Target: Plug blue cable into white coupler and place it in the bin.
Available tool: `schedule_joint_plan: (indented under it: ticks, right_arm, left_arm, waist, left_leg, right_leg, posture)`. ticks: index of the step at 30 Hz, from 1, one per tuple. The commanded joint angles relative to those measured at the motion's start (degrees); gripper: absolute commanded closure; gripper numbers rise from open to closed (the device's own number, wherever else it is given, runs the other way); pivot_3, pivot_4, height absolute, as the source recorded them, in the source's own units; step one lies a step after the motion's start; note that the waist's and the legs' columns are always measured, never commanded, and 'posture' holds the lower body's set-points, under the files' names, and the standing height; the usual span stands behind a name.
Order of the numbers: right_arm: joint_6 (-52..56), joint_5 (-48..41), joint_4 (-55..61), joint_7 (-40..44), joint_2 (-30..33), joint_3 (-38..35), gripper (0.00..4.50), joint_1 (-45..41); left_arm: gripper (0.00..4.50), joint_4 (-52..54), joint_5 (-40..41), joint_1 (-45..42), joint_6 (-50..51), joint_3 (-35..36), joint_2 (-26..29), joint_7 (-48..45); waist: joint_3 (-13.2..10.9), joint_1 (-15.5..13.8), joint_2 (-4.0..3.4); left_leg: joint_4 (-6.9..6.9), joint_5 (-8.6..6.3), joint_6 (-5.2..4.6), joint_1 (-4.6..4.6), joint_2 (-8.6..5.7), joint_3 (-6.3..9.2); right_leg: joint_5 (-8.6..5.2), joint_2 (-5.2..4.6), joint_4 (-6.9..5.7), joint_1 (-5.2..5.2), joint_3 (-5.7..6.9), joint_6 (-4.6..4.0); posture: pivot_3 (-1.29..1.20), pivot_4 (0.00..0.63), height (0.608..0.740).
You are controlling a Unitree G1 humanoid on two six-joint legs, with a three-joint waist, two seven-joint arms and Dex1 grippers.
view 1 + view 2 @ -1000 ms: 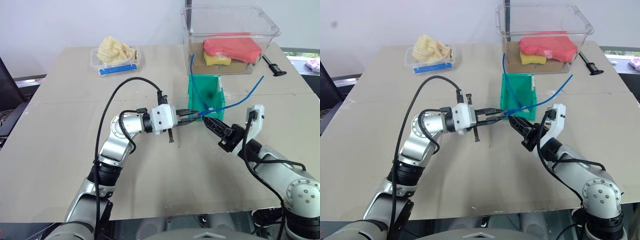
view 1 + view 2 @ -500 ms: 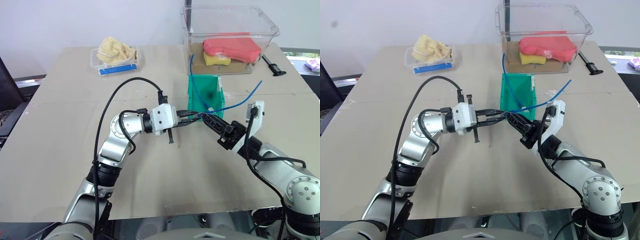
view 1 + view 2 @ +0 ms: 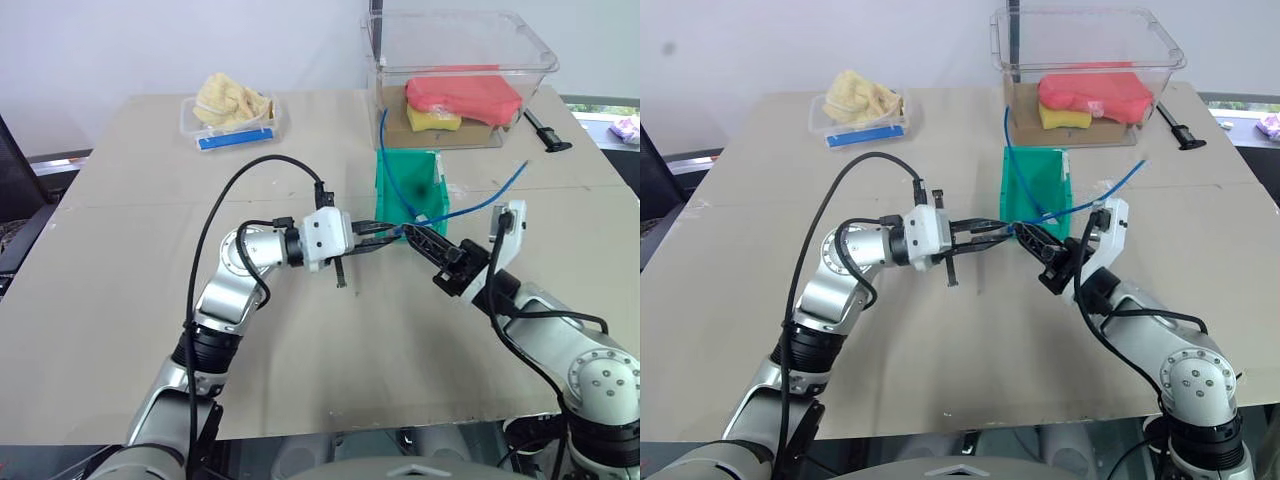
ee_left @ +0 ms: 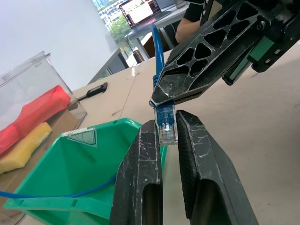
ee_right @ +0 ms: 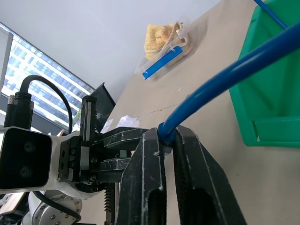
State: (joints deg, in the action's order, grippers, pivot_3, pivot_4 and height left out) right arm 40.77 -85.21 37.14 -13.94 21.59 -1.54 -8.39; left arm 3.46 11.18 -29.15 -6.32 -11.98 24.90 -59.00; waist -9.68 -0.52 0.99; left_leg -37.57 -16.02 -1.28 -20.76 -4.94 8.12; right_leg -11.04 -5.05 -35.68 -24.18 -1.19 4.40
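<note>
I see both grippers meeting just in front of the bin (image 3: 410, 190), above the table (image 3: 120, 290). My left gripper (image 4: 167, 129) reaches in level from the bin's left side, its two fingers closed tight on the clear plug at the end of the cable (image 4: 165, 121). My right gripper (image 5: 164, 136) comes in from the bin's right side, and its fingers are pinched shut on the cable right behind that plug, tip to tip with the left one.

From the grip the cable arcs up and away past the bin's right side, and another stretch of it runs down into the bin and along its floor, then up over the back rim toward the clear tub (image 3: 455, 60) standing behind the bin.

There is no coupler between the fingers; the plug has nothing on it.

Well off to the bin's far left sits a shallow tray (image 3: 235, 125) with yellow cloth in it.
</note>
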Motion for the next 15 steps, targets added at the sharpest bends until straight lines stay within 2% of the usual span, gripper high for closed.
schedule_joint_plan:
  ticks: [1,6,7,9,13,14,15]
  right_arm:
    - [-1.1,-0.4,1.4,0.9,0.1,-0.2,4.40,-1.1]
    - [-0.9,-0.6,1.3,1.1,0.4,0.0,4.40,-1.2]
    - [-0.9,-0.6,1.3,1.2,0.4,0.0,4.50,-1.2]
    - [-0.9,-0.3,1.0,1.4,0.7,0.2,4.50,-1.1]
    - [-0.9,0.9,0.3,2.1,0.8,0.2,4.50,-0.5]
    - [-1.0,1.3,0.0,2.4,0.9,0.1,4.50,-0.4]
    - [-1.0,1.5,-0.1,2.7,0.9,0.0,4.50,-0.2]
  left_arm:
    - [4.50,2.8,1.0,0.1,-0.6,0.1,0.3,-0.4]
    - [4.50,3.2,4.0,0.7,2.0,0.8,0.8,-1.6]
    - [3.55,3.7,5.2,0.9,4.1,1.3,0.9,-1.5]
    - [2.75,4.4,6.7,1.4,7.6,2.8,1.5,-0.2]
    - [0.85,4.8,12.4,3.5,18.2,7.9,5.3,0.6]
    - [0.60,3.5,13.8,3.8,20.6,9.9,7.3,-0.1]
    - [0.60,2.0,14.4,4.0,22.1,11.5,9.2,-0.8]
  waist:
    - [0.0,0.0,0.00]
    - [0.0,0.1,0.00]
    - [0.0,0.2,-0.01]
    - [0.0,0.4,-0.01]
    - [0.0,1.1,-0.02]
    - [0.0,1.3,-0.02]
    - [0.0,1.5,-0.02]
  left_leg:
    - [0.00,0.00,0.00,0.00,0.00,0.00]
    - [0.00,0.00,0.00,0.00,0.00,-0.01]
    - [0.00,0.00,0.00,0.01,0.00,-0.01]
    - [0.00,-0.01,-0.01,0.00,0.01,0.00]
    - [0.00,-0.01,-0.02,0.01,0.02,0.01]
    - [0.00,-0.01,-0.02,0.02,0.03,0.02]
    - [0.00,-0.01,-0.02,0.03,0.04,0.02]
  right_leg:
    - [0.00,0.00,0.00,0.00,-0.01,0.00]
    - [0.00,0.00,0.00,0.00,-0.01,0.00]
    - [0.00,0.00,0.00,0.00,-0.01,0.00]
    - [0.00,0.00,0.00,0.00,-0.01,0.00]
    - [0.00,0.01,-0.02,-0.01,0.00,0.00]
    - [0.00,0.03,-0.02,-0.01,0.01,0.00]
    - [0.00,0.05,-0.03,-0.01,0.01,0.00]
  posture:
    - [0.00,0.150,0.740]
    - [0.00,0.150,0.740]
    - [0.00,0.150,0.740]
    - [0.00,0.150,0.740]
    - [0.00,0.150,0.740]
    - [0.00,0.150,0.740]
    - [0.00,0.150,0.740]
